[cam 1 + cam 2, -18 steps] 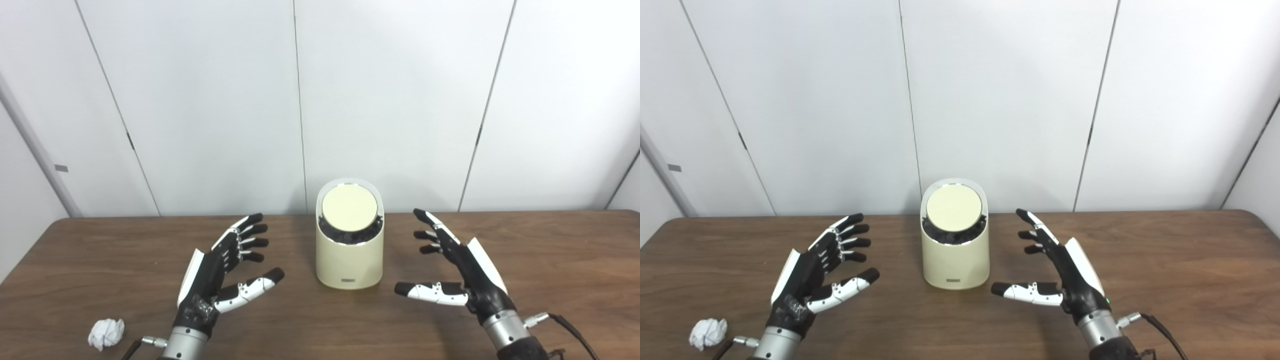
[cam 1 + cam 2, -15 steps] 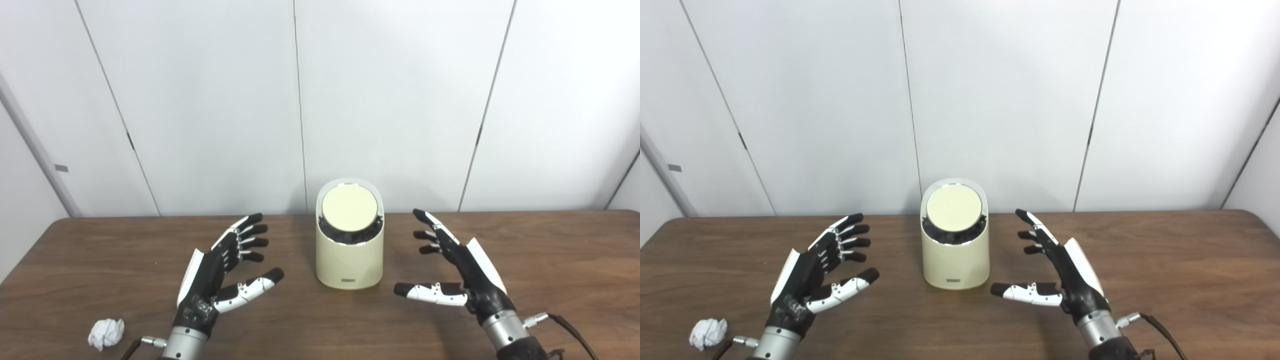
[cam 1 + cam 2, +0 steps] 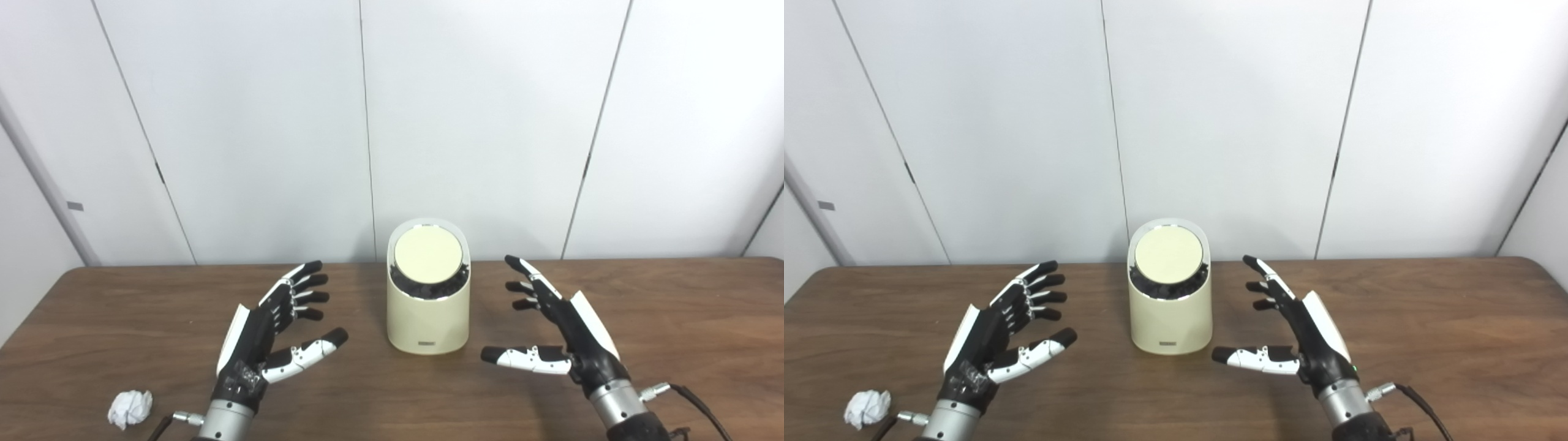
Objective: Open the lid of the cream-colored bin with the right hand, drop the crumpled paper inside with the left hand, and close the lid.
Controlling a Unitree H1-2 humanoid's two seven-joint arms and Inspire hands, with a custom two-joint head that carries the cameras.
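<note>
Your right hand (image 3: 566,334) spread, empty; bin (image 3: 428,318) just to its left, lid (image 3: 427,257) shut, up-left of fingertips. Left hand (image 3: 269,334) spread; crumpled paper (image 3: 130,408) lies behind-left, near table (image 3: 704,306) front edge

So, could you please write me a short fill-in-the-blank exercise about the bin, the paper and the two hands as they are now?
1. The round lid of the cream-colored bin is ____.
2. The crumpled paper lies on the table beside the ____ arm's wrist.
3. The left hand and the right hand are both ____, holding nothing.
4. The bin stands ____ the two hands.

Missing words: closed; left; open; between
</note>
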